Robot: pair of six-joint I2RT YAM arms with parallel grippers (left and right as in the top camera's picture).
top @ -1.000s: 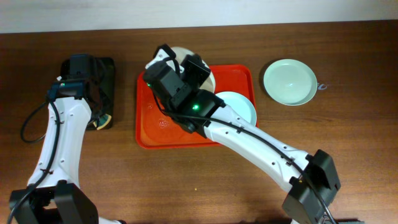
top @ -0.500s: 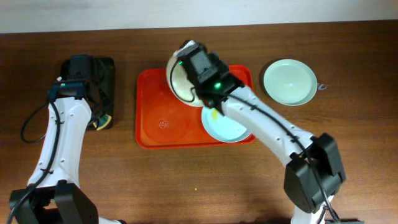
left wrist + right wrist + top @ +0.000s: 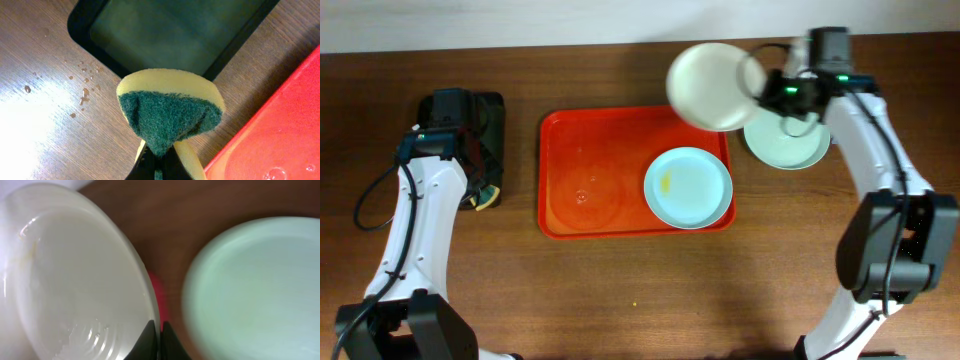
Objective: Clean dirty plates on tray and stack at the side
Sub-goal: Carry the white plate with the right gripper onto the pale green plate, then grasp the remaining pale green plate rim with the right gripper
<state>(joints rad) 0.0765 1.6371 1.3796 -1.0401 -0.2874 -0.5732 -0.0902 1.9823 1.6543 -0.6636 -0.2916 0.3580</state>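
My right gripper is shut on the rim of the cream-white plate and holds it in the air over the tray's far right corner; in the right wrist view the plate fills the left. A mint-blue plate lies on the table right of the tray, also in the right wrist view. Another mint-blue plate with a yellow smear lies on the red-orange tray. My left gripper is shut on a yellow-green sponge beside the black tray.
A small black tray stands at the far left, also in the left wrist view. Water drops lie on the wood beside it. The red tray's edge is right of the sponge.
My right arm lowered the cream-white plate from above the tray's far side and swung it right, toward the mint-blue plate on the table. The left arm has not moved.
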